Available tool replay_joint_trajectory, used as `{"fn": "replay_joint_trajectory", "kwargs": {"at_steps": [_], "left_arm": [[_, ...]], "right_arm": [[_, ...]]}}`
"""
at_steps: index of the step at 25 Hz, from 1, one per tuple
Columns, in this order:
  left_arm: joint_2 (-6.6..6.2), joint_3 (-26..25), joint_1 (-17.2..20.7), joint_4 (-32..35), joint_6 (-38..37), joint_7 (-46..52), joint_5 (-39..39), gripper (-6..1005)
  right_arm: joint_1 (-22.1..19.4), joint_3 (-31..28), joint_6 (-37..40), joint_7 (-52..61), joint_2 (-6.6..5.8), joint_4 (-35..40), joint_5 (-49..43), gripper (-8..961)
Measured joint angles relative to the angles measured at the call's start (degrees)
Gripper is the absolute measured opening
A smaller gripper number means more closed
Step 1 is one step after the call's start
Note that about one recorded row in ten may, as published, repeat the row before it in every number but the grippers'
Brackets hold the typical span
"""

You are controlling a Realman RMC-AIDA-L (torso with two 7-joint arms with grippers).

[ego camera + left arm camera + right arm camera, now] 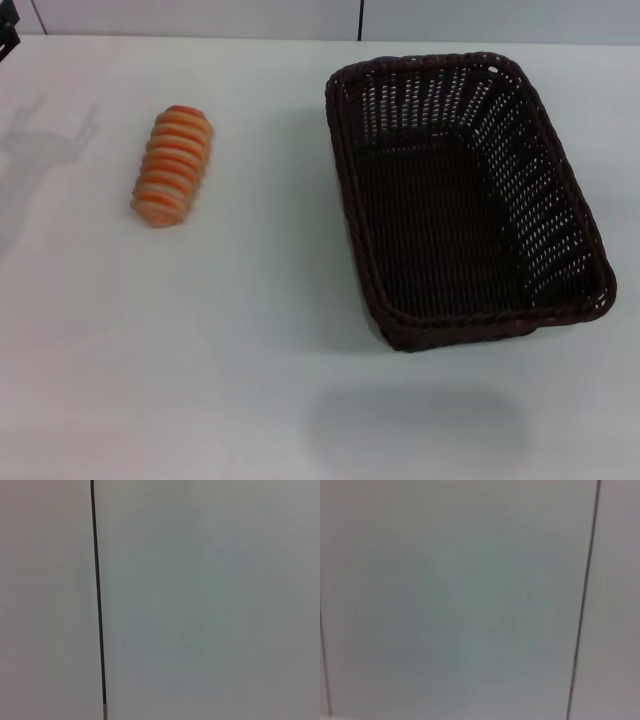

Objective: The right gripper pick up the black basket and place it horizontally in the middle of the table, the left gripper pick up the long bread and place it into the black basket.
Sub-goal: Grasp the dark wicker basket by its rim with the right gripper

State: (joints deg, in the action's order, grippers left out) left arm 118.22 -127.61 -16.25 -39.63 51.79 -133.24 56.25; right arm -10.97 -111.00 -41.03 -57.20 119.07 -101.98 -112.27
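The black basket (465, 195) stands on the right half of the white table (250, 330) in the head view, its long side running front to back, and it is empty. The long bread (173, 164) lies on the left half of the table, ridged side up, well apart from the basket. The tip of the left gripper shows at the far left edge of the head view. A grey shadow of an arm falls on the table at the far left (40, 150). Both wrist views show only plain pale panels with thin dark seams.
A pale wall with a dark vertical seam (360, 18) runs behind the table's far edge. The dark tip of the left gripper hangs over the far left corner. A faint shadow (420, 425) lies on the table in front of the basket.
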Motion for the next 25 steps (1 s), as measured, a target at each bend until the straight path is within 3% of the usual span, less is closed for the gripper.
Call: {"fn": "replay_joint_trajectory", "kwargs": {"at_steps": [3, 5, 8, 9, 12, 19, 25], "left_arm": [[-0.01, 0.0, 0.0, 0.1, -0.1, 0.0, 0.0, 784], [-0.01, 0.0, 0.0, 0.1, -0.1, 0.0, 0.0, 784], [0.0, 0.1, 0.0, 0.1, 0.0, 0.0, 0.0, 784], [0.03, 0.1, 0.0, 0.1, 0.1, 0.0, 0.0, 785], [0.08, 0.1, 0.0, 0.0, 0.2, 0.0, 0.0, 785], [0.03, 0.1, 0.2, -0.3, 0.1, 0.0, 1.0, 784], [0.0, 0.1, 0.3, -0.4, 0.2, 0.0, 1.3, 785]], "right_arm": [[6.9, 0.2, -9.9, 17.1, 0.0, -4.2, -19.4, 490], [17.6, -0.6, -25.5, 29.9, -0.18, -4.2, -33.2, 489], [19.8, -0.9, -28.2, 31.2, -0.23, -3.9, -34.6, 489], [24.0, -1.5, -33.6, 33.0, -0.29, -3.8, -36.7, 489], [26.3, -2.2, -37.1, 33.9, -0.29, -4.3, -37.3, 489], [36.6, -8.9, -53.3, 37.0, -0.47, -5.3, -36.0, 489], [38.1, -8.6, -56.7, 38.7, -0.49, -3.5, -36.2, 488]]}}
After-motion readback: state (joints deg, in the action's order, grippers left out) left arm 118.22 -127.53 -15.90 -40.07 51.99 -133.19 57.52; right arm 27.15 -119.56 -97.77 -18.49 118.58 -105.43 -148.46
